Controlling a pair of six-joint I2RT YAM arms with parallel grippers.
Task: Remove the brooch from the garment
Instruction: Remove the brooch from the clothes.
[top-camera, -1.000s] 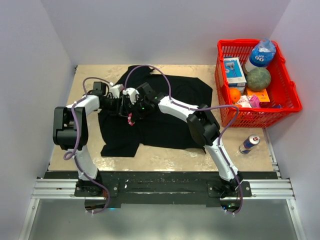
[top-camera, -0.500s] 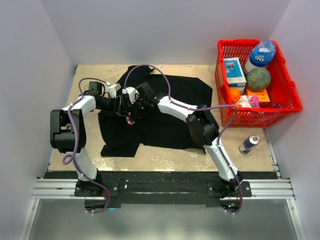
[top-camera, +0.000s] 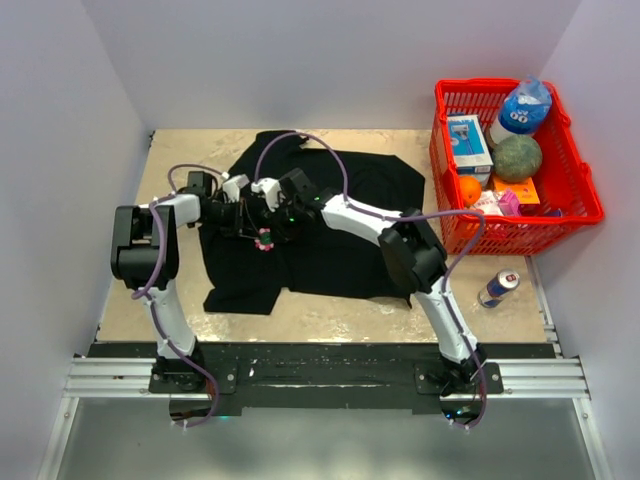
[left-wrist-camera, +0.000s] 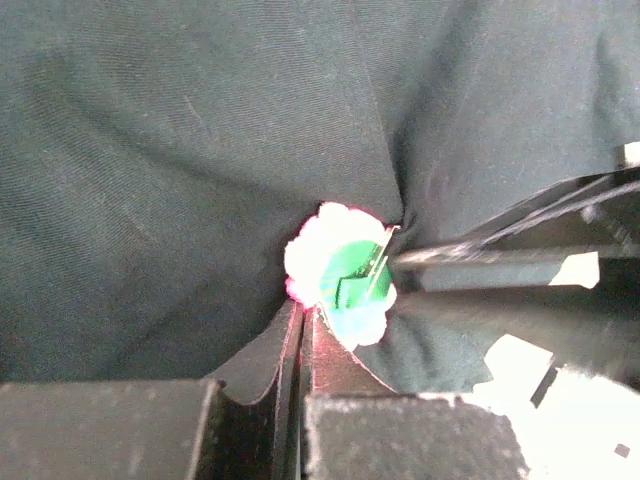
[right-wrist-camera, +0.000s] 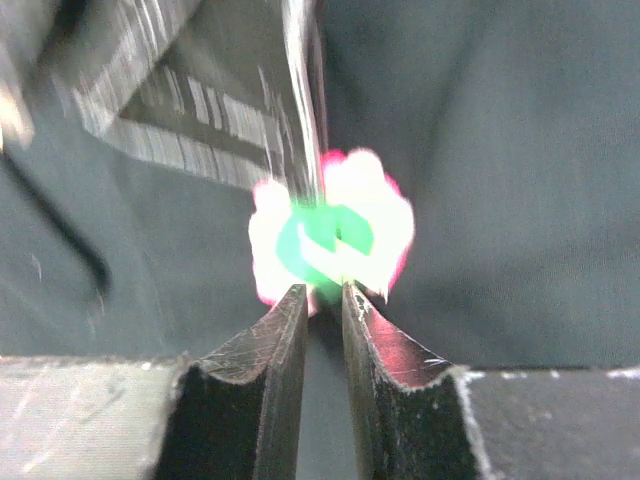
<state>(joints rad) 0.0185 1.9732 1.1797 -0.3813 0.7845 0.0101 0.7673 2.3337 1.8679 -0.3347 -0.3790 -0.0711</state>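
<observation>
The left tool (left-wrist-camera: 303, 322) is pinched shut at the edge of the brooch (left-wrist-camera: 338, 280) against the black garment (top-camera: 340, 245), the right tool part open beside it.

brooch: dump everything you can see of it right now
The brooch is a tiny rounded flower-like cluster, pink-red at the rim, overexposed white with a green centre in both wrist views. It sits on the black garment, fabric puckered around it. The left gripper, closed, seemingly pinches its edge; the right gripper is part open beside it.
</observation>
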